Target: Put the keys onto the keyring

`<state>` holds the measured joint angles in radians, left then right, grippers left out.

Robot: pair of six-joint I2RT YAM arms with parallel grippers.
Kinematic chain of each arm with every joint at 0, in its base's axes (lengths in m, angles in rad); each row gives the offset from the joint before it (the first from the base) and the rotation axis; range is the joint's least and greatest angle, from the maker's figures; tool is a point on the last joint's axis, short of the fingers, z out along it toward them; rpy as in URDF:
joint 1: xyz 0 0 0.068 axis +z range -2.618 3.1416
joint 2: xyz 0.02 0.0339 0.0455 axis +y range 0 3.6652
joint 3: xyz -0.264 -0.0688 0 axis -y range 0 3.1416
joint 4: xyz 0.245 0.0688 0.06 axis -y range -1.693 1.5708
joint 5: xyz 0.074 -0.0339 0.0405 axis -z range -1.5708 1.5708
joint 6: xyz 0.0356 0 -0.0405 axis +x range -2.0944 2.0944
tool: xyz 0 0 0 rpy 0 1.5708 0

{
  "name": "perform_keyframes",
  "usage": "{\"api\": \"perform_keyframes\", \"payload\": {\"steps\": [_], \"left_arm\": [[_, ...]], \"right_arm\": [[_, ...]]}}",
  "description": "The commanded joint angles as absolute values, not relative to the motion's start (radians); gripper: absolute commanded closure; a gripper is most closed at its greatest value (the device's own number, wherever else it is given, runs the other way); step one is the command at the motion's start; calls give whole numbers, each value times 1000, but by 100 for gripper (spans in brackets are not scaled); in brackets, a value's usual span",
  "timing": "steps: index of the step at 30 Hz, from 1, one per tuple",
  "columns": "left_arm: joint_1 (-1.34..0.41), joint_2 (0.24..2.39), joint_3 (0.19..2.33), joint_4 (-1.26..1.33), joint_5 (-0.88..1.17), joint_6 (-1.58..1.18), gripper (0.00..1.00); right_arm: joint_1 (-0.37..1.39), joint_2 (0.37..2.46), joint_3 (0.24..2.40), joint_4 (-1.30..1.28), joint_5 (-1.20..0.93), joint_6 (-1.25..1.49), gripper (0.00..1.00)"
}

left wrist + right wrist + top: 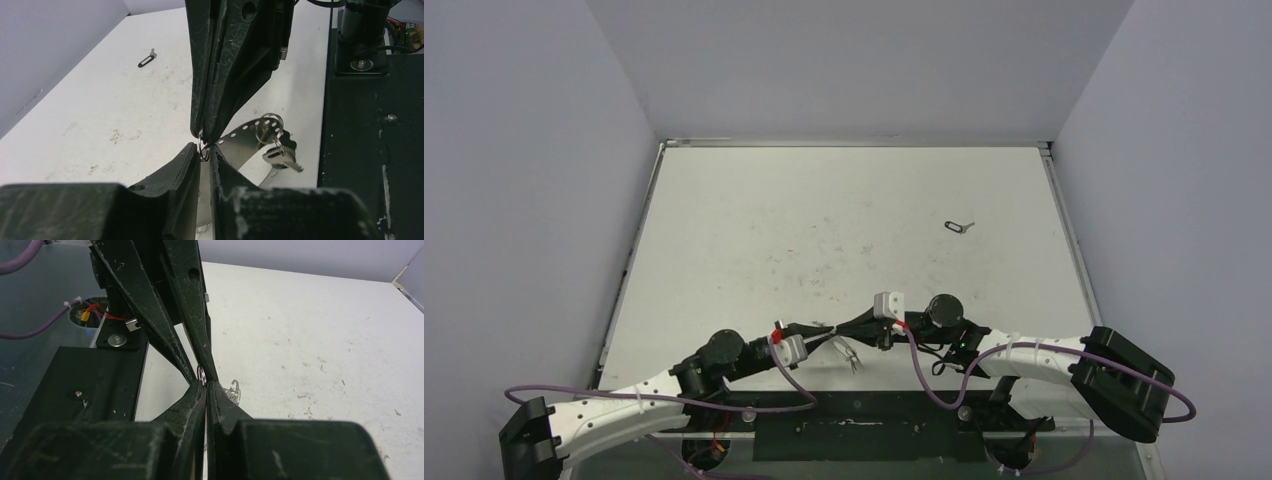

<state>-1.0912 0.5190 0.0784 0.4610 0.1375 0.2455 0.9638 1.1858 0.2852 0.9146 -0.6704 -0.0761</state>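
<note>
The keys [959, 226], a tiny silver key on a small black loop, lie alone on the white table far right of centre, also seen in the left wrist view [146, 59]. Both grippers meet tip to tip above the near table edge. My right gripper [206, 384] is shut on a small silver ring [203, 147] of the keyring [245, 140], whose silvery band hangs below with rings and another silver key [281, 157]. My left gripper [203, 151] has its tips closed to a narrow gap on that same small ring. From above, the keyring [849, 357] dangles under the joined fingertips.
A black base plate [864, 425] with the arm mounts and purple cables [924, 380] lines the near edge. Grey walls enclose the table [844, 200] on three sides. The tabletop carries scuff marks.
</note>
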Motion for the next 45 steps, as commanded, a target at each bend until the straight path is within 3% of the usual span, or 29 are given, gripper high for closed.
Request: {"api": "perform_keyframes", "payload": {"steps": [1, 5, 15, 19, 27, 35, 45], "left_arm": [[-1093, 507, 136, 491, 138, 260, 93], [-1093, 465, 137, 464, 118, 258, 100], [-1093, 413, 135, 417, 82, 228, 100], [-1092, 421, 144, 403, 77, 224, 100], [-1092, 434, 158, 358, 69, 216, 100], [-1093, 433, 173, 334, 78, 202, 100], [-1092, 443, 170, 346, 91, 174, 100]], "right_arm": [[968, 1168, 296, 992, -689, -73, 100], [969, 1164, 298, 985, -691, -75, 100], [968, 1165, 319, 942, -686, -72, 100], [968, 1141, 316, 940, -651, -60, 60], [955, 1033, 316, 893, -564, -35, 2], [888, 971, 348, 794, -410, 81, 0], [791, 945, 585, 118, 198, 289, 0]]}}
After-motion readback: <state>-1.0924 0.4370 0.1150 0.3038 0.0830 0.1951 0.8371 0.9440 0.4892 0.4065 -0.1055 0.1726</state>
